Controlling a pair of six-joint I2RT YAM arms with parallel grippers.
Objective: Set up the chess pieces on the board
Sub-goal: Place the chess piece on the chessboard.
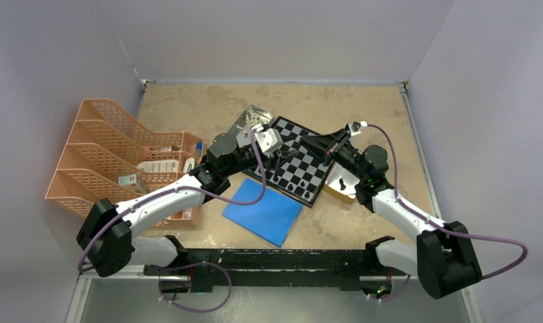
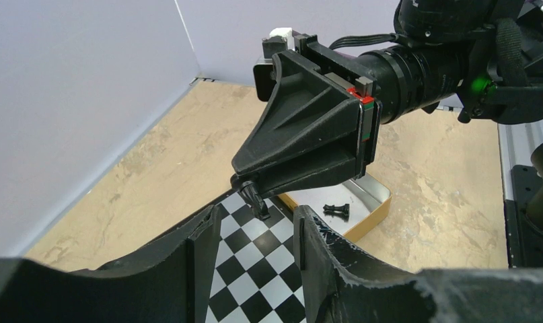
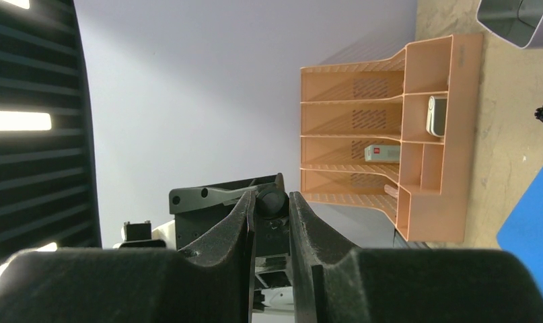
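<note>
A long stretch for the left arm [image 1: 174,195], from its base at the near left up and across to the far-left part of the board [image 1: 302,168]; at its end the left gripper [image 2: 258,225], tilted down over the checks, jaws fairly wide with only squares between them; from the other side the right arm [image 1: 397,210], bent at the elbow, laid out leftward high over the board's far-right edge; in the right gripper [image 3: 270,207], one glossy black chess piece [image 2: 256,200] pinched by its round head between narrow, tight fingers, base downward well above the squares, not touching them.

As for the board itself: mid-table, turned cornerwise, black and silvery-white checks inside a thin dark border; along the side nearest the arms, a few more small black figures [image 1: 301,182], kinds too small to tell.

Just right of the board, a shallow gold-sided tin [image 2: 373,217] with a silvery floor; inside, a single black piece [image 2: 337,210] on its side. At the board's far-left corner, a silvery tray [image 1: 248,120], partly hidden behind the left gripper, contents unclear. At the left of the table, a peach slotted organiser [image 1: 100,145] with a few small boxes in its compartments. Just beside the board's near-left edge, a flat blue sheet [image 1: 263,212].
</note>
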